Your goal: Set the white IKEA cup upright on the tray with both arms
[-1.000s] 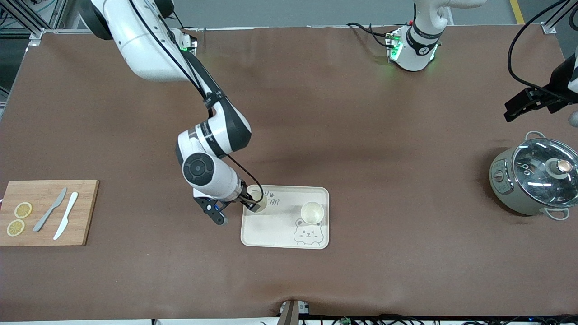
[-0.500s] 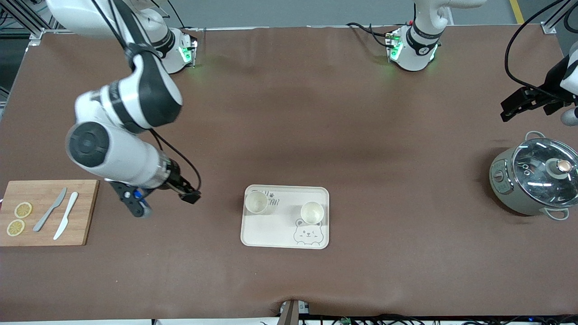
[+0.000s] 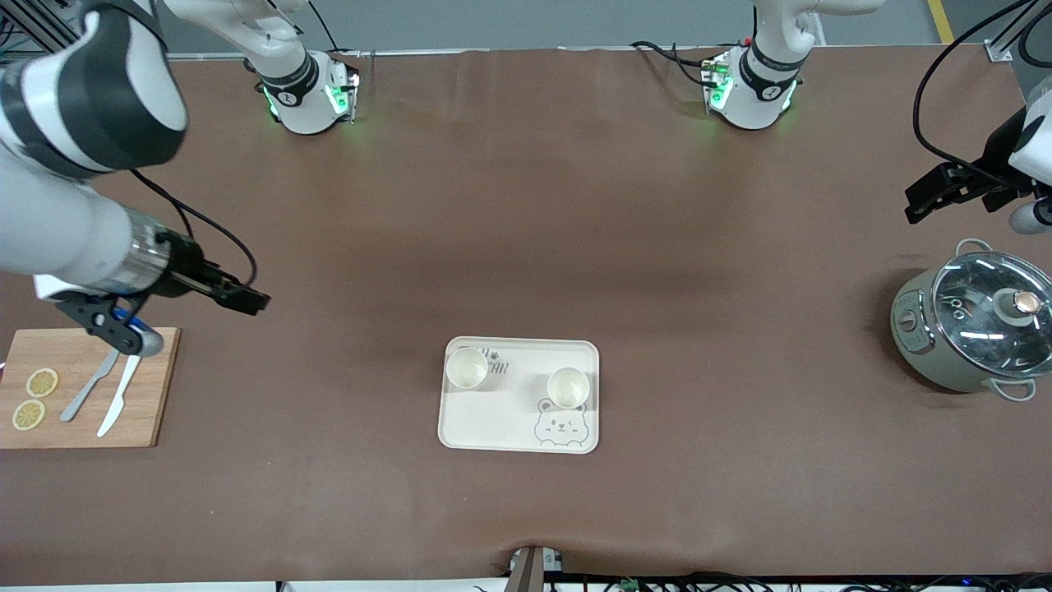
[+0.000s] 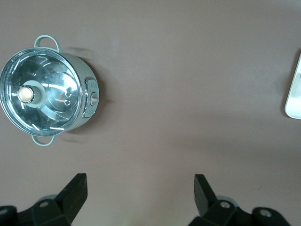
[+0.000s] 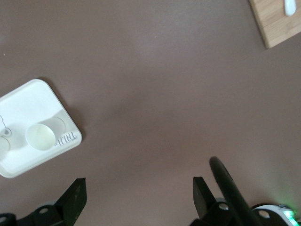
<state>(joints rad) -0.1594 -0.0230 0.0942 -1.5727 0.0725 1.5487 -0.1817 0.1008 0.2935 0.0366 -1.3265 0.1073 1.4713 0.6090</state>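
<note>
Tray (image 3: 519, 419): cream-white, rounded corners, grey bear drawing, mid-table. Holds two white cups, both upright, apart: one cup (image 3: 467, 367) toward right arm's end, second cup (image 3: 568, 386) just above bear. Right gripper (image 3: 238, 298) spread, empty, up beside cutting board (image 3: 156, 386). Left gripper (image 3: 925, 200) spread, empty, near glass-lidded pot (image 3: 974, 329).

Cutting board (image 3: 82, 386), knives, lemon slices, pot (image 3: 974, 329)

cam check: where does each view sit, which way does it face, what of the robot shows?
Front: high across the table, facing both bases; shows both arms, tray, two cups, pot, board.
Left wrist: looks down over the pot; open left gripper shows.
Right wrist: looks down on the tray with cups; open right gripper shows.
Shared: tray in all three views.
</note>
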